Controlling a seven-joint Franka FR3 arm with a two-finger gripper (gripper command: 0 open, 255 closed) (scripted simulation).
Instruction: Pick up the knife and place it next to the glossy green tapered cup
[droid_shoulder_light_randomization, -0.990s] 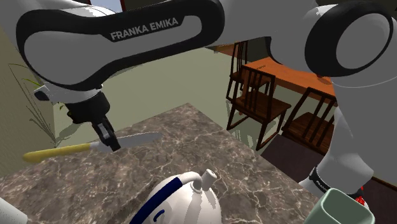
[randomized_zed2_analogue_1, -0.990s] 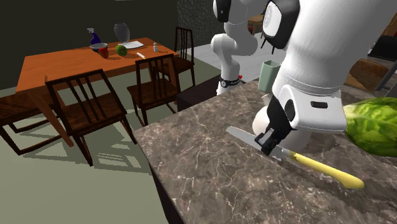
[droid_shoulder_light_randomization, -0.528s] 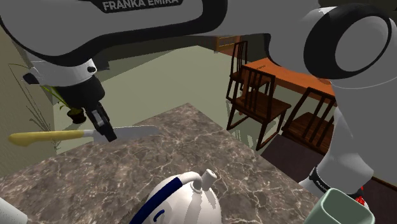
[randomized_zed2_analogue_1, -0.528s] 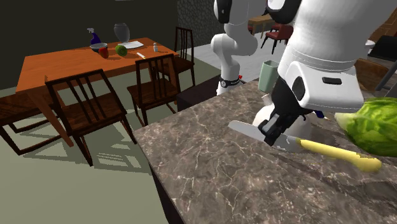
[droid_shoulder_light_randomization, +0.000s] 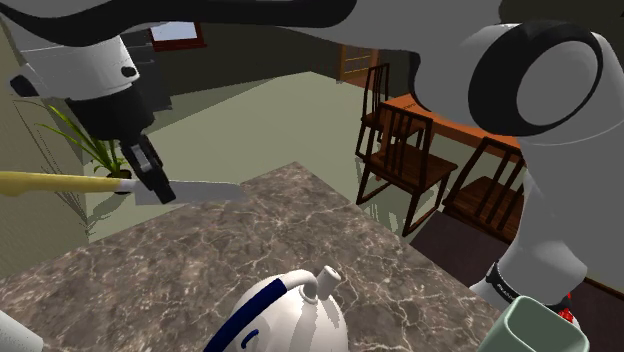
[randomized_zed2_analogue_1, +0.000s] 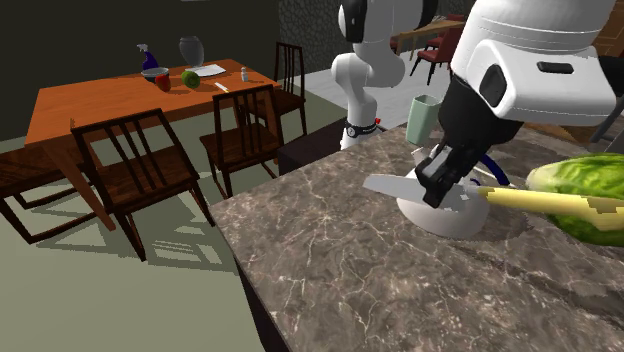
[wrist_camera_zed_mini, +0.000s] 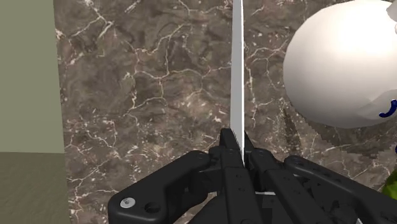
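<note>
The knife has a yellow handle and a grey blade. It hangs level above the dark marble counter, with my gripper shut on it where blade meets handle. From across the counter the knife sticks out of my gripper in front of a white teapot. In the wrist view the blade runs edge-on straight out from my gripper. The pale green tapered cup stands at the counter's corner beside the stand, and in the second exterior view the cup is at the far edge.
A white teapot with a blue stripe sits on the counter below the knife, teapot, teapot. A green leafy vegetable lies at the second exterior view's right. Wooden chairs and a dining table stand beyond the counter edge.
The gripper has risen with the knife, lifting it off the counter and carrying it toward the shoulder view's left. The knife now hangs level rather than tilted.
</note>
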